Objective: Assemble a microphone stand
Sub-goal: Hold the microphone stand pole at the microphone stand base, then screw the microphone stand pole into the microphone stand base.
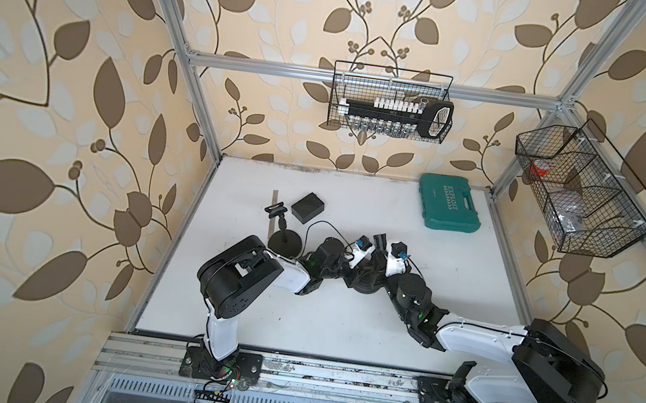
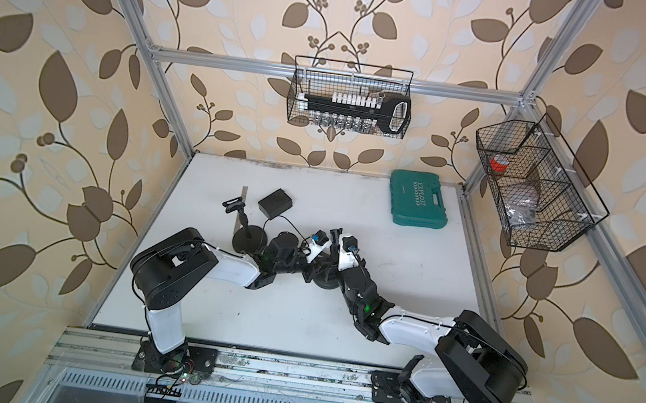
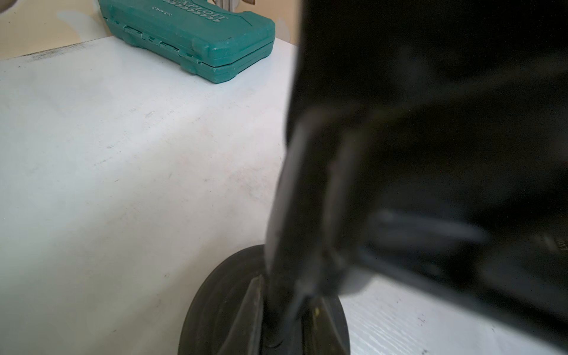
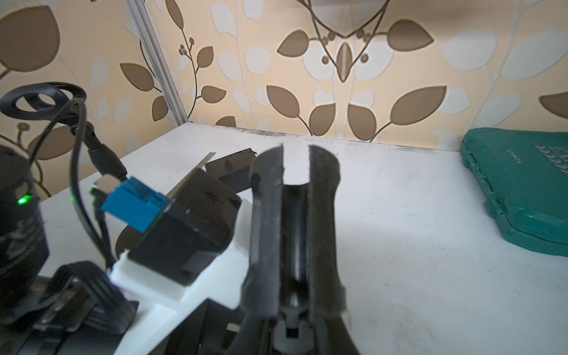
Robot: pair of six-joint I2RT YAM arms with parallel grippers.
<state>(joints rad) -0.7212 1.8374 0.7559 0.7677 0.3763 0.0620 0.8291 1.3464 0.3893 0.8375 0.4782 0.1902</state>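
- Microphone clip (image 4: 267,230), one of two, standing upright mid-table; right gripper (image 4: 292,330) pinching shut high up on it
- Left gripper (image 3: 285,319) clamping tight on one blurred pole (image 3: 289,239) just above round base (image 3: 221,316), which is running out of frame
- Second stand (image 1: 280,241) standing well apart beside one black box (image 1: 307,207)
- One green case (image 1: 450,203) lying at the back right

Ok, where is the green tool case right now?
In both top views the green tool case lies closed at the far right corner of the white table, near the back wall, well apart from the small black box.
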